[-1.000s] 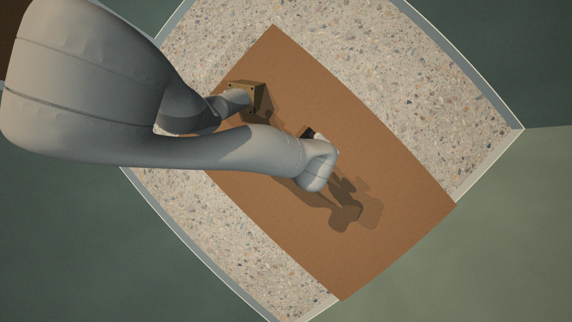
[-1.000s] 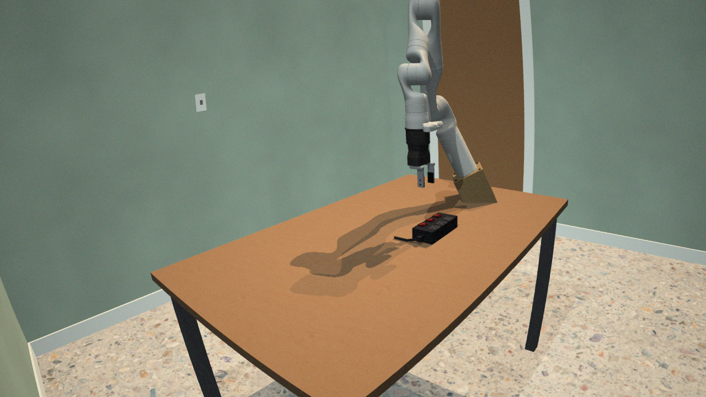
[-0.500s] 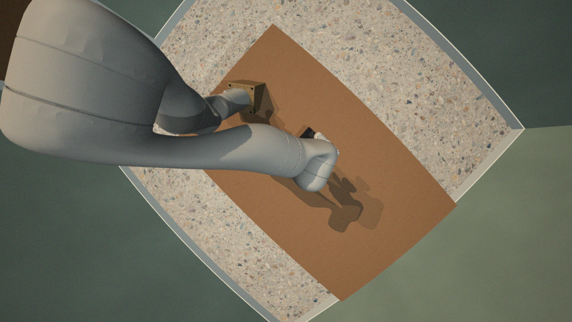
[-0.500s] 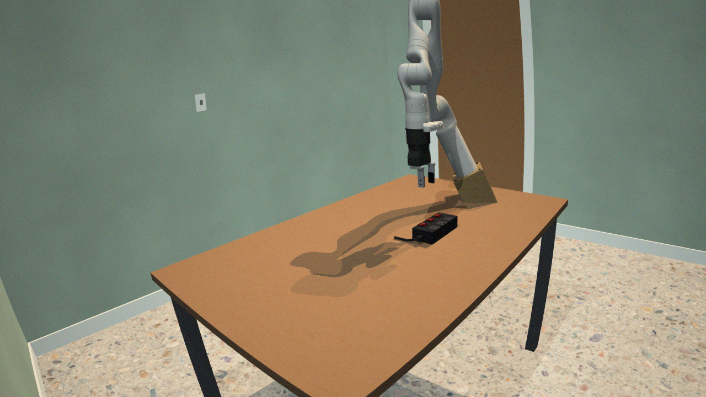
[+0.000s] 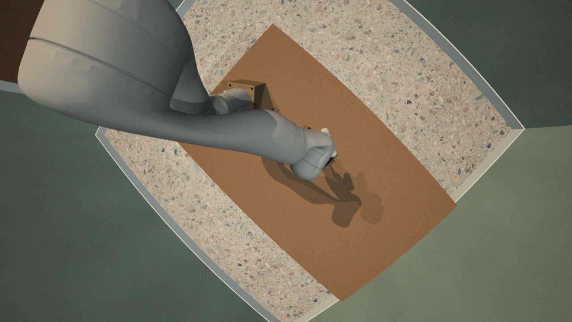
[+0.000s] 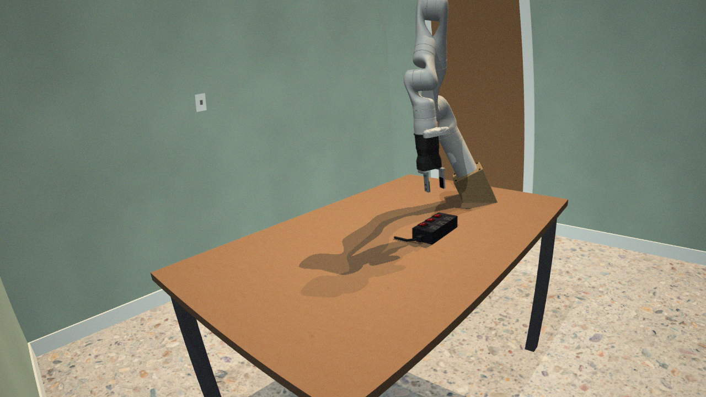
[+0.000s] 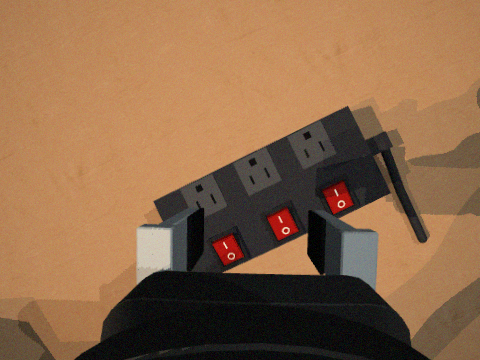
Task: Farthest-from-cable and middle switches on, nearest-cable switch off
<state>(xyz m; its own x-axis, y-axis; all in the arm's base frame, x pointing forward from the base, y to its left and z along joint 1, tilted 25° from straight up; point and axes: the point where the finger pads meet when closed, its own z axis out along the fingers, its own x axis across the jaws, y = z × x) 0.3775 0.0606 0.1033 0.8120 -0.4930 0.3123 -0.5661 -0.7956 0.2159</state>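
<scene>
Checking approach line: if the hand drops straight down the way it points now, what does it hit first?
Probably the power strip: the open hand hangs above its switch row, near the middle switch. Depth is unclear.

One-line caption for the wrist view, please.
Open gripper hovers above a black power strip with three red switches, cable trailing right.
</scene>
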